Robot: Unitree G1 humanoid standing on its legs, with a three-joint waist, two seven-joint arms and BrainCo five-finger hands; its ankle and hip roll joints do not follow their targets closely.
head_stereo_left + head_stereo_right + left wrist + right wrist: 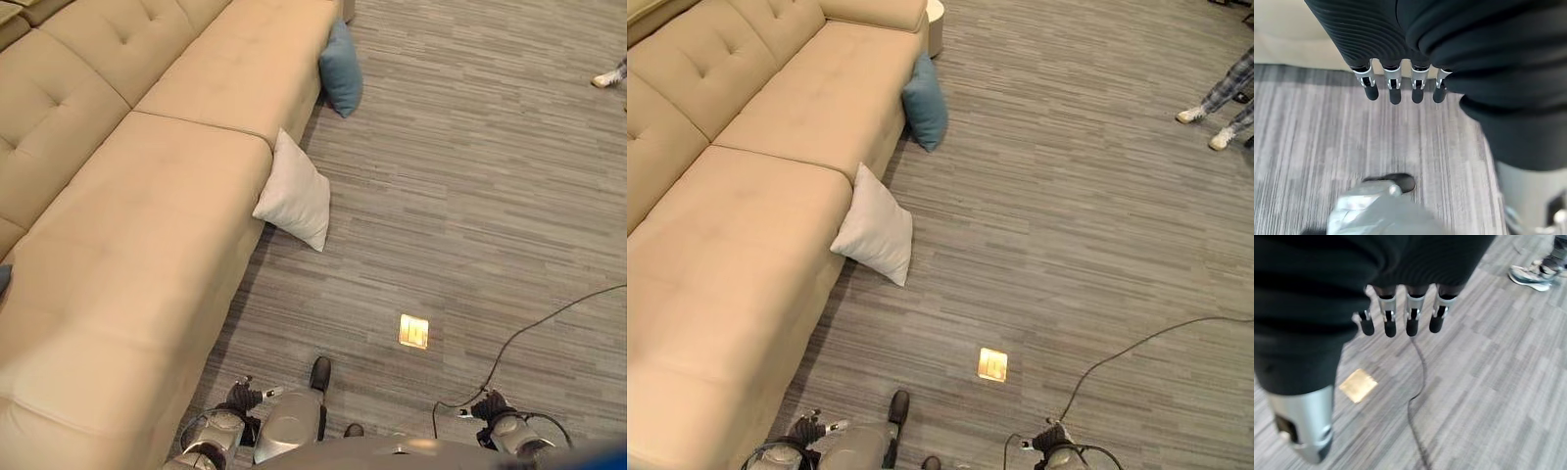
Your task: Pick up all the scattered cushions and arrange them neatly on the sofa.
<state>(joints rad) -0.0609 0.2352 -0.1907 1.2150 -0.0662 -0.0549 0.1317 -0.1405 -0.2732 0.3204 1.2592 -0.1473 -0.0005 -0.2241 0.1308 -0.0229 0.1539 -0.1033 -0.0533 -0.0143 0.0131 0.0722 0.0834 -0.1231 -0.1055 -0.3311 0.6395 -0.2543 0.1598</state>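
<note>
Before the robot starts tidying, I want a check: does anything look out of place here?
Yes. A white cushion and a blue cushion lean on the floor against the sofa front instead of lying on it.

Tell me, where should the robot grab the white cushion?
Probably by its upper corner. The white cushion stands tilted on the floor, leaning against the sofa front, with that corner poking up free. Coming from above on the open floor side looks easiest; both hands hang open.
</note>
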